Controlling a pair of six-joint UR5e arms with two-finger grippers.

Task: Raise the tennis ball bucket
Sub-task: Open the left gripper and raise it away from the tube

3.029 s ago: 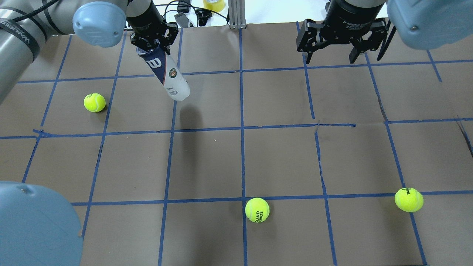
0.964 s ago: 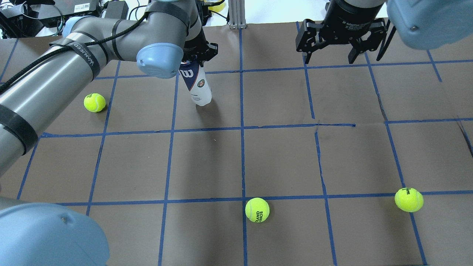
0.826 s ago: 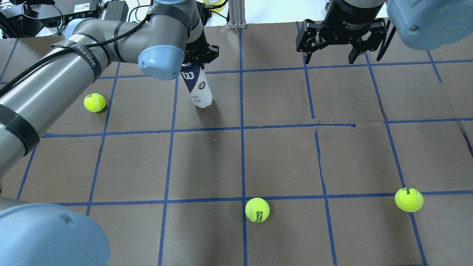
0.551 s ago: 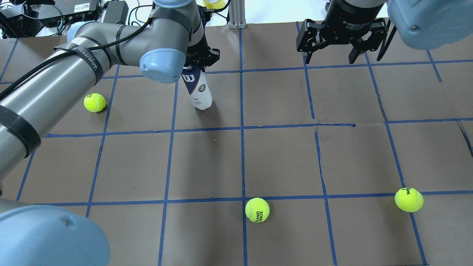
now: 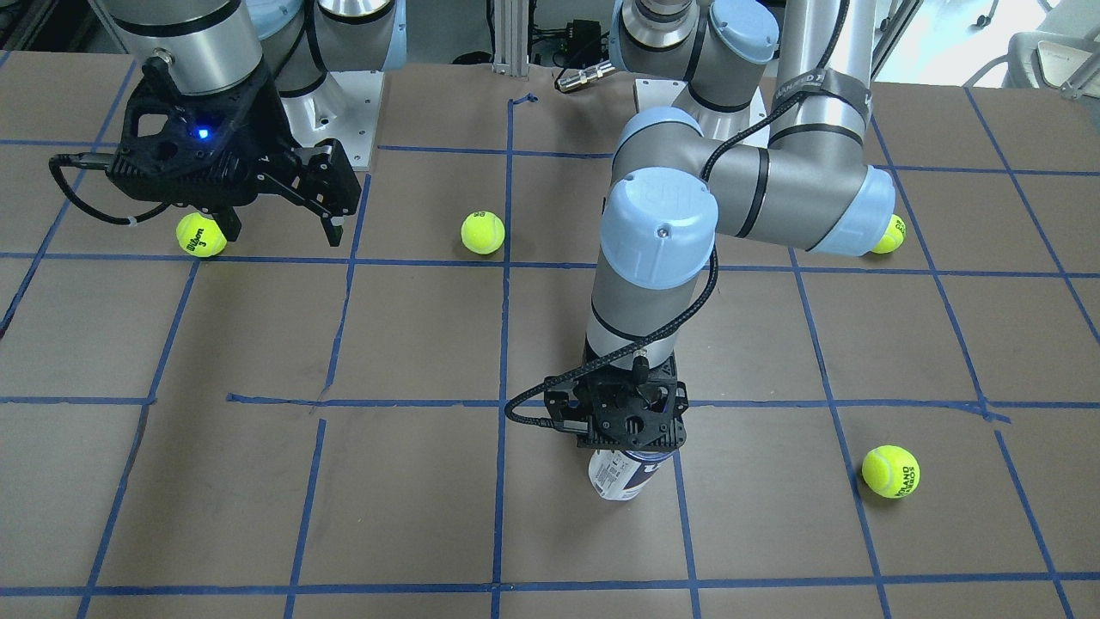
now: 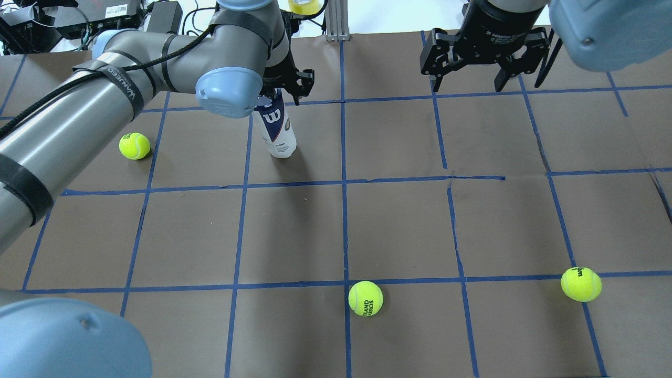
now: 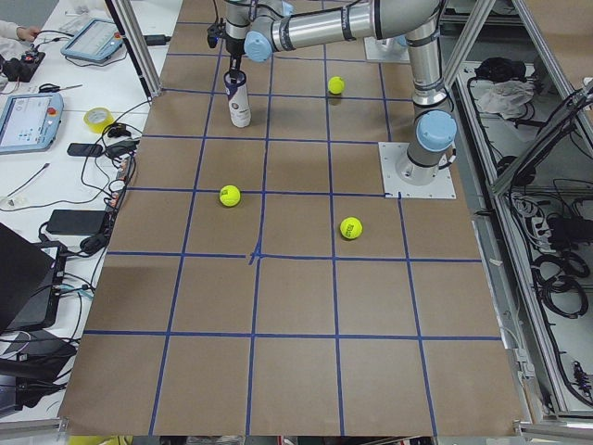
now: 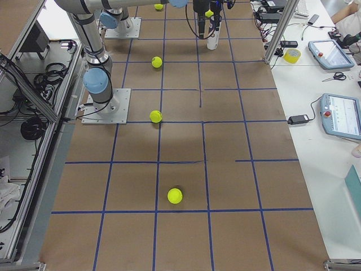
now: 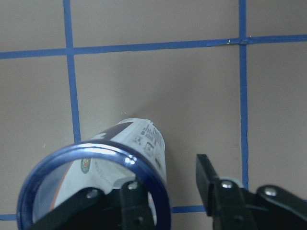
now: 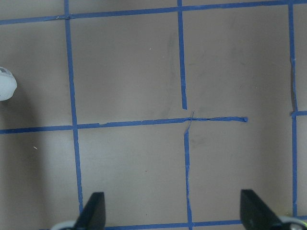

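Tennis ball bucket (image 6: 276, 131): stands upright on the brown worktop (image 6: 399, 226), far side, just left of the middle tape line. Navy rim up.
Left claw (image 9: 169, 178): directly over the bucket's rim, spread and gripping nothing. Inner finger (image 9: 133, 201) overlaps the rim. Outer finger (image 9: 207, 175) is clear of the wall, with a gap showing.
Right claw (image 10: 175, 213): spread wide over bare worktop, far right, well apart from the bucket.
Left tennis ball (image 6: 134, 145): left of the bucket.
Near-middle tennis ball (image 6: 365, 298), near-right tennis ball (image 6: 580, 284): both loose on the near side of the worktop.
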